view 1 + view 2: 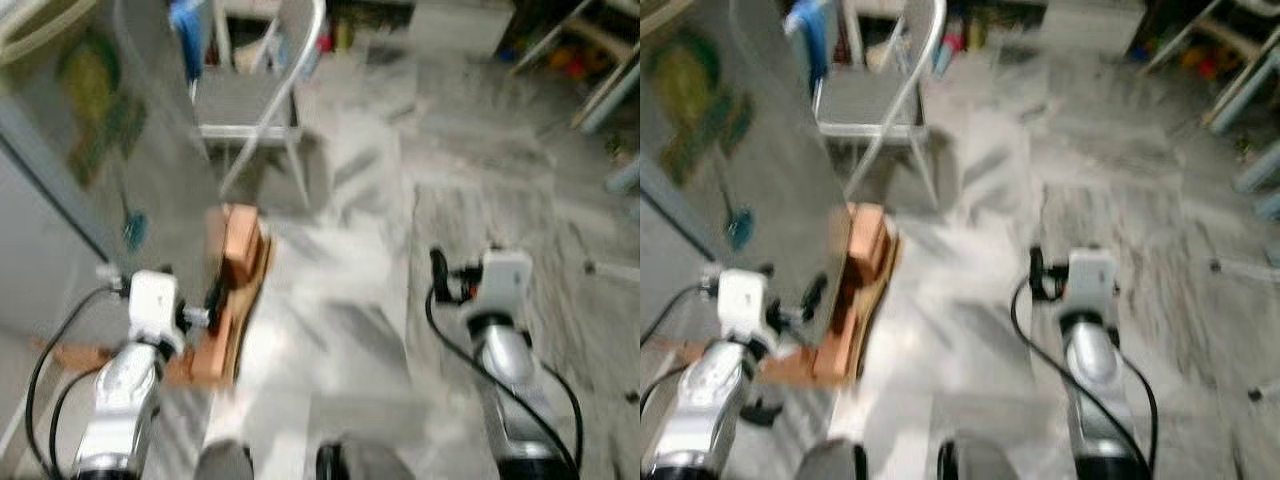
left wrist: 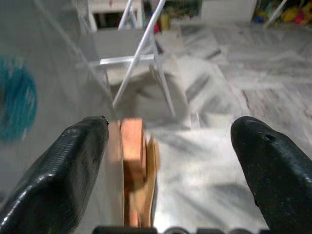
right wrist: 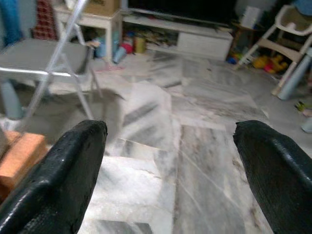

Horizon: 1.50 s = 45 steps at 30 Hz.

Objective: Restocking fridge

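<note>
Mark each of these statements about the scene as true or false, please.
1. The left gripper has its fingers wide apart and holds nothing. True.
2. The grey folding metal chair lies tipped over. False: it stands upright.
3. The floor is grey-veined marble. True.
4. The orange-brown wooden blocks rest on the chair seat. False: they are on the floor by the grey fridge side.
5. The right gripper grips a bottle. False: it is open, empty.

Head cameras are looking down at marble floor (image 1: pixel 360 330); both wrist cameras are facing forward, sharing the far folding chair (image 2: pixel 131 53).
</note>
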Tool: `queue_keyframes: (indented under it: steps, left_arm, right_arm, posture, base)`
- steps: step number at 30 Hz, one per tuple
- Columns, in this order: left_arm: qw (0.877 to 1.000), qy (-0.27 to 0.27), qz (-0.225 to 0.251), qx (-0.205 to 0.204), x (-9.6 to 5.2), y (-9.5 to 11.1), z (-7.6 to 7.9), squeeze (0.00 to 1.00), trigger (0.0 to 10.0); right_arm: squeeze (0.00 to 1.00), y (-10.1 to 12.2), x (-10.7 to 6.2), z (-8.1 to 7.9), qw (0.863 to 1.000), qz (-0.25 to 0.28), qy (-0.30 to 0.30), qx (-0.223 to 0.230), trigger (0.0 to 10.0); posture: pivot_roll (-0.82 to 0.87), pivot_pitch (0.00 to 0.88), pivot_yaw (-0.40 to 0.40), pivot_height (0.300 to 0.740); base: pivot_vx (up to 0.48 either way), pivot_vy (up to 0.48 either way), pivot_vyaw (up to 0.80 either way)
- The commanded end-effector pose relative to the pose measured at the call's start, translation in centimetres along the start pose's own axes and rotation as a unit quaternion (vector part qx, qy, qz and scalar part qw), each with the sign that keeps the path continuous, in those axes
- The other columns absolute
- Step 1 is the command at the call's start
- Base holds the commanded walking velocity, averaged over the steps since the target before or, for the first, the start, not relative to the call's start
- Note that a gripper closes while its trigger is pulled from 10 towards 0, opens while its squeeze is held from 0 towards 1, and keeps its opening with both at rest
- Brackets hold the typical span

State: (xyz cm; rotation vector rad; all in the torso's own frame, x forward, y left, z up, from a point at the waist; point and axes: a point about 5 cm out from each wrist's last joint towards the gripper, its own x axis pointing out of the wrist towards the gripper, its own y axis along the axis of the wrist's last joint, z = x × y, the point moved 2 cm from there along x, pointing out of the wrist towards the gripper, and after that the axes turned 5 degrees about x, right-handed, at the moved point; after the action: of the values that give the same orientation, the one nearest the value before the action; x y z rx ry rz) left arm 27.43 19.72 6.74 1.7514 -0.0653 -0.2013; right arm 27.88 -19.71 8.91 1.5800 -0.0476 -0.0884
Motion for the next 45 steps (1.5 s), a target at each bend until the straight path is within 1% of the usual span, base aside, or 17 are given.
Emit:
queue_keyframes:
  steps: [1,4,7,9,19,29,38,40,42,43,45]
  left_arm:
    - [1.000,0.019,-0.017,0.000,-0.6,-0.9,-0.9,0.00,10.0]
    - [1.000,0.022,-0.017,0.000,-0.5,-0.8,-1.2,0.00,10.0]
    - [1.000,0.025,-0.009,0.015,-0.5,-0.7,-1.2,0.00,10.0]
    - [1.000,0.022,-0.011,0.013,-0.5,-0.8,-1.2,0.00,10.0]
    - [1.000,0.015,-0.006,0.015,-0.8,-0.8,-0.9,0.00,10.0]
    - [1.000,0.005,-0.002,0.017,-0.8,-0.7,-0.5,0.00,10.0]
    - [1.000,0.016,-0.004,0.013,-0.6,-0.7,-0.7,0.00,10.0]
    - [1.000,0.012,-0.002,0.012,-0.5,-0.6,-0.5,0.00,10.0]
    - [1.000,0.002,0.002,0.011,-0.2,-0.5,-0.1,0.00,10.0]
    - [1.000,-0.006,0.004,0.010,0.1,-0.4,0.3,0.00,10.0]
    - [1.000,-0.009,0.004,0.009,0.3,-0.3,0.6,0.00,10.0]
  right_arm:
    - [0.00,0.2,0.1,-0.1,1.000,0.002,-0.001,0.001,10.0]
    - [0.00,0.2,0.0,0.0,1.000,0.002,-0.001,0.000,10.0]
    - [0.00,0.1,0.0,0.0,1.000,-0.001,-0.002,-0.001,10.0]
    - [0.00,0.1,0.0,0.0,1.000,-0.003,-0.001,-0.002,10.0]
    - [0.00,0.0,0.0,0.0,1.000,-0.005,0.003,-0.002,10.0]
    - [0.00,0.0,0.0,-0.1,1.000,-0.005,0.002,-0.002,10.0]
    - [0.00,0.0,0.0,-0.1,1.000,-0.005,0.002,-0.003,10.0]
    - [0.00,0.0,0.0,-0.1,1.000,-0.006,0.003,-0.003,10.0]
    - [0.00,-0.1,0.0,-0.1,1.000,-0.009,0.005,-0.003,10.0]
    - [0.00,-0.4,0.0,-0.1,1.000,-0.019,0.005,-0.008,10.0]
    - [0.00,-0.5,0.0,0.0,1.000,-0.024,0.005,-0.013,10.0]
  posture:
    - [0.03,0.118,-0.042,0.740]
    - [0.03,0.119,-0.044,0.740]
    - [0.03,0.120,-0.045,0.740]
    - [0.03,0.121,-0.047,0.740]
    - [0.03,0.127,-0.051,0.740]
    - [0.04,0.128,-0.047,0.740]
    - [0.03,0.130,-0.050,0.740]
    - [0.03,0.130,-0.050,0.740]
    - [0.03,0.131,-0.053,0.740]
    - [0.03,0.131,-0.055,0.740]
    - [0.03,0.131,-0.055,0.740]
  base:
    - [0.000,0.000,0.00]
    - [0.000,0.000,0.00]
    - [0.000,0.354,0.00]
    - [0.000,0.454,0.00]
    - [0.056,0.391,-0.57]
    - [0.000,0.000,-0.09]
    - [0.000,0.000,0.00]
    - [0.000,0.000,0.00]
    - [0.000,0.000,0.00]
    - [0.000,0.000,0.00]
    - [0.000,0.000,0.00]
